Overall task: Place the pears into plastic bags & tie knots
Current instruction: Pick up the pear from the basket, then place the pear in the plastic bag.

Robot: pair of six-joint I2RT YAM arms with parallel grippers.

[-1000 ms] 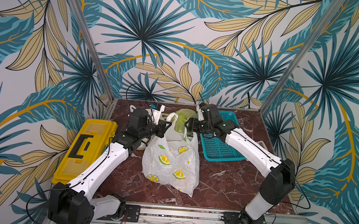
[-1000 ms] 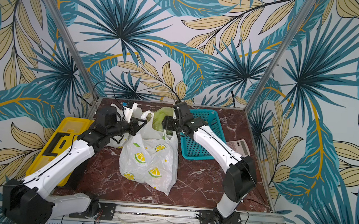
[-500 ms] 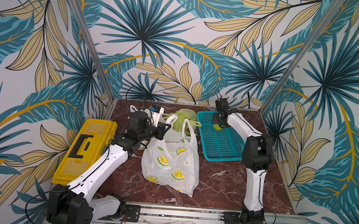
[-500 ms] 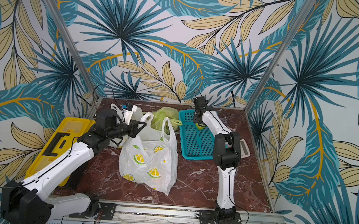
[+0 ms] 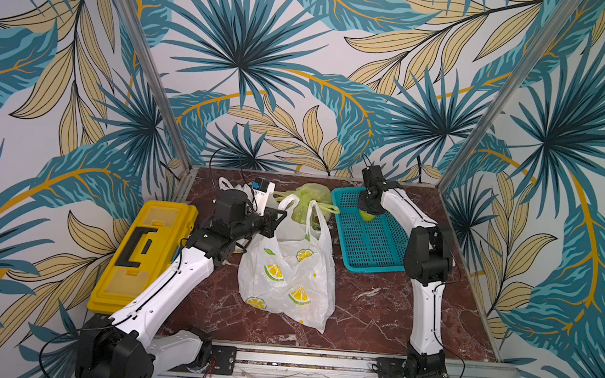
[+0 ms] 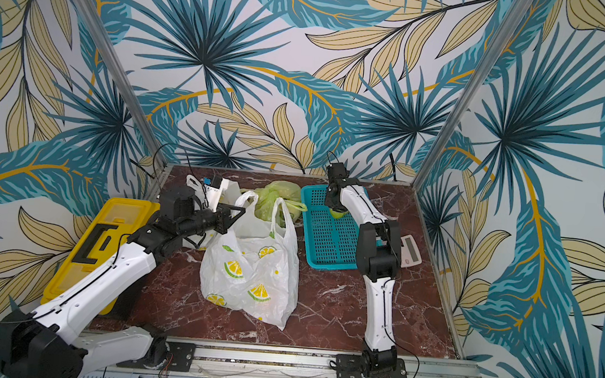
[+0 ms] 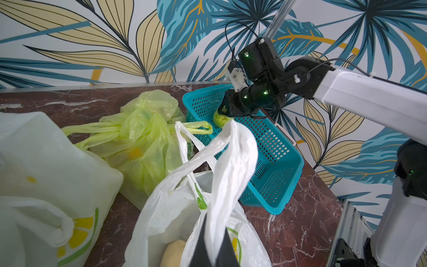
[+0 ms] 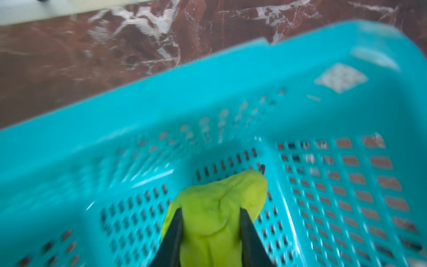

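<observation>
A white lemon-print plastic bag (image 5: 287, 270) stands mid-table with its mouth open. My left gripper (image 5: 279, 214) is shut on one loop handle (image 7: 231, 161) and holds it up. A cream pear (image 7: 173, 253) lies inside that bag. At the back of the teal basket (image 5: 366, 246), my right gripper (image 8: 210, 211) is shut on a bright green pear (image 8: 231, 189), which shows in both top views (image 6: 336, 213). Behind the white bag sits a yellow-green bag (image 5: 309, 198) with its handles tied in a knot (image 7: 120, 130). Another white bag (image 7: 46, 161) stands at the back left.
A yellow toolbox (image 5: 141, 251) lies along the table's left edge. A small white calculator-like device (image 6: 410, 250) sits right of the basket, behind my right arm. Patterned walls close in the back and both sides.
My right arm swung from the bag's mouth to the back of the basket, and its jaws closed on the green pear. The left gripper kept holding the handle.
</observation>
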